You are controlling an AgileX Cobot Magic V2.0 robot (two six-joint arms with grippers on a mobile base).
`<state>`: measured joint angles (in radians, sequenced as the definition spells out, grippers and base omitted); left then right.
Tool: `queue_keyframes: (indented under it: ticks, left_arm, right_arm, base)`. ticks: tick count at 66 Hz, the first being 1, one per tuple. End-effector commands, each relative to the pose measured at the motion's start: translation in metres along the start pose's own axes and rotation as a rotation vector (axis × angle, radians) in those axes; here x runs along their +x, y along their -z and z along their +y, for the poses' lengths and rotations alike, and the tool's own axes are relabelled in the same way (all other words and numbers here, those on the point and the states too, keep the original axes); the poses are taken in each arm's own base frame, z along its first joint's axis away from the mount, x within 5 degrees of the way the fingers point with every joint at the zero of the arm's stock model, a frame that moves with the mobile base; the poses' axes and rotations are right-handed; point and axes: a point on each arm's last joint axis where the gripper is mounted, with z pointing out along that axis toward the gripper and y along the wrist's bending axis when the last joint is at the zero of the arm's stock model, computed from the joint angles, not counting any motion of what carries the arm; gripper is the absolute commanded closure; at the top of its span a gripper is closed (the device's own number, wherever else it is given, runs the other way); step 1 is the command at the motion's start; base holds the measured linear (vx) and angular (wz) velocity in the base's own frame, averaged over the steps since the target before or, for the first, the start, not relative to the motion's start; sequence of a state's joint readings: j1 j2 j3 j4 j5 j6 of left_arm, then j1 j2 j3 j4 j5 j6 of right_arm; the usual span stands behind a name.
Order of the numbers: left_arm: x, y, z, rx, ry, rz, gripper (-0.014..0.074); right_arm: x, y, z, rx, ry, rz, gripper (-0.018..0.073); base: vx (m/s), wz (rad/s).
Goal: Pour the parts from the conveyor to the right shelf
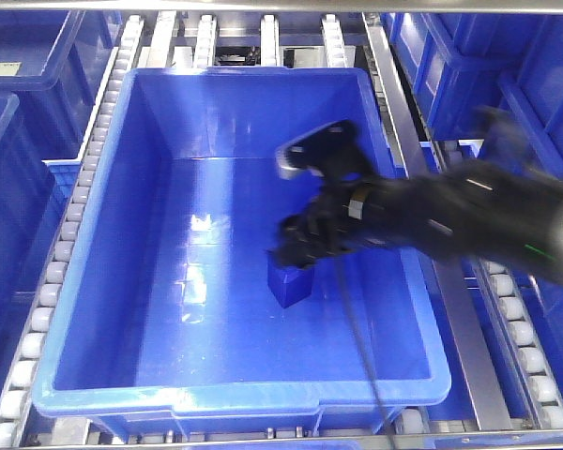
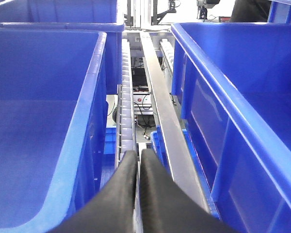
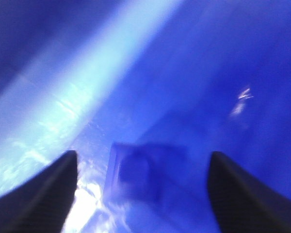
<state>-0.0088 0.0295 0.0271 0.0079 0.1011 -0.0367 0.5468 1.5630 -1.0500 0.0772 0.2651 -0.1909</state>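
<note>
Right end effector [image 3: 140, 194] hangs spread wide over the blue block [image 1: 290, 284] sitting in the tote [image 1: 103, 234]; left end effector [image 2: 138, 167] is pressed together.

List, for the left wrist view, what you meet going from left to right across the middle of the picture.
Large blue tote on the left → row of white rollers → flat steel rail → large blue tote on the right. The left gripper, its fingers pressed together, sits low in the picture, below the rollers.

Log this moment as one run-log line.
right tool: open, over blue block | block: on tote floor | left tool: shut, empty, between totes
</note>
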Motion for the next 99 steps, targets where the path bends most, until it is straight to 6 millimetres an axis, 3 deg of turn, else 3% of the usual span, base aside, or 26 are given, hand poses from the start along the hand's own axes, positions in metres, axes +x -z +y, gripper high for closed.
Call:
queue_keyframes:
  ticks: [1,13,30,40,60,82,99]
  left_arm:
    - [-0.013,0.000,-0.001,0.009,0.016,-0.082,0.0603]
    - [-0.013,0.000,-0.001,0.009,0.016,-0.082,0.0603]
    - [-0.013,0.000,-0.001,0.009,0.016,-0.082,0.0603]
    - [-0.013,0.000,-0.001,0.009,0.016,-0.082,0.0603]
    - [-0.013,0.000,-0.001,0.009,0.016,-0.082,0.0603]
    - [-0.013,0.000,-0.001,0.009,0.016,-0.082,0.0603]
    - [-0.013,0.000,-0.001,0.009,0.016,-0.082,0.0603]
  right_arm:
    - [-0.012,0.043,-0.002,0.034,0.019,-0.193,0.0208]
    - [0.019,0.088,0.003,0.038,0.010,-0.231,0.0575]
    - [0.066,0.147,0.010,0.039,-0.034,-0.339,0.0568]
    - [0.084,0.165,0.013,0.043,-0.027,-0.379,0.0568]
    - [0.112,0.174,0.016,0.041,-0.028,-0.385,0.0568]
    - [0.199,0.182,0.008,0.237,-0.232,-0.458,0.0568]
    - [0.238,0.178,0.008,0.398,-0.297,-0.486,0.0568]
  base:
    - [0.00,0.00]
    - [0.00,0.00]
    - [0.00,0.00]
    - [0.00,0.00]
    - [0.00,0.00]
    - [0.00,0.00]
    - [0.00,0.00]
